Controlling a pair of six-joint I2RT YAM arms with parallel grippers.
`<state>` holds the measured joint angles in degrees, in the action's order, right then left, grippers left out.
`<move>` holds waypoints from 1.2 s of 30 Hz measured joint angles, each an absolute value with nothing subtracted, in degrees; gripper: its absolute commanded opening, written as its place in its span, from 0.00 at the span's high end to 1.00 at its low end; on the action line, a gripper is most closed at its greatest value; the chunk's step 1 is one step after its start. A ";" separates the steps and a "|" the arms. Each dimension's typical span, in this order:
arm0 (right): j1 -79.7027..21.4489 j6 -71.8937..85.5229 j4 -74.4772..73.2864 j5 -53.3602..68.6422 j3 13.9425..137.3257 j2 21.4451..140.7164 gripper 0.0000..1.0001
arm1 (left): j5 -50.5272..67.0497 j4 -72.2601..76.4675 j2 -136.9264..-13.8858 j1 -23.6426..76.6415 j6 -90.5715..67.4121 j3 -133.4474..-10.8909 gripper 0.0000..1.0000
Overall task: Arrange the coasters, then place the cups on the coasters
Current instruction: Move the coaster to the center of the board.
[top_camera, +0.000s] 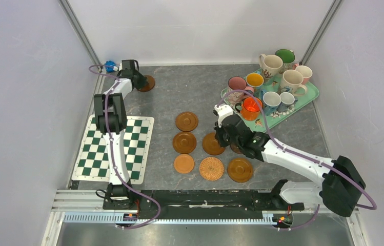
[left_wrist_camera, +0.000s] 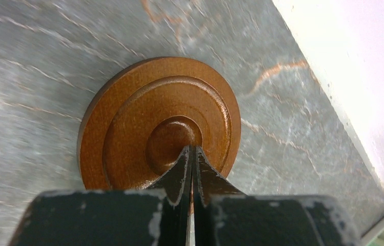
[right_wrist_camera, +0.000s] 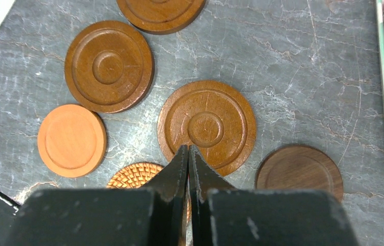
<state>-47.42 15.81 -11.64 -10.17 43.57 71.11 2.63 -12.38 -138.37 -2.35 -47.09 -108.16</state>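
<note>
coaster (left_wrist_camera: 154, 128) near wall (left_wrist_camera: 359, 51) edge | left tool (left_wrist_camera: 192, 154) closed, empty | right tool (right_wrist_camera: 188, 154) closed, empty

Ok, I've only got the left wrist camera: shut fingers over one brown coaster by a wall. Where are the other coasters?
Observer: Seven more coasters lie clustered in the middle of the table; your coaster sits alone near the far left corner.
Operator: And the cups?
Observer: The cups all stand on a green tray at the far right; none is on a coaster yet.
Operator: What's the right gripper doing?
Observer: The right gripper is shut and empty, over a grooved brown coaster in that cluster.
</note>
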 measured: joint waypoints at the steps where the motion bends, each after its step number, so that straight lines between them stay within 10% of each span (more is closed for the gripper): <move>1: -47.42 15.81 -11.53 -10.20 43.46 70.39 1.00 | 3.29 -12.36 -138.30 -1.93 -47.11 -107.92 0.98; 36: -47.40 17.93 -10.83 -10.33 36.49 55.61 1.00 | 16.40 -7.20 -131.13 18.00 -47.99 -93.06 0.92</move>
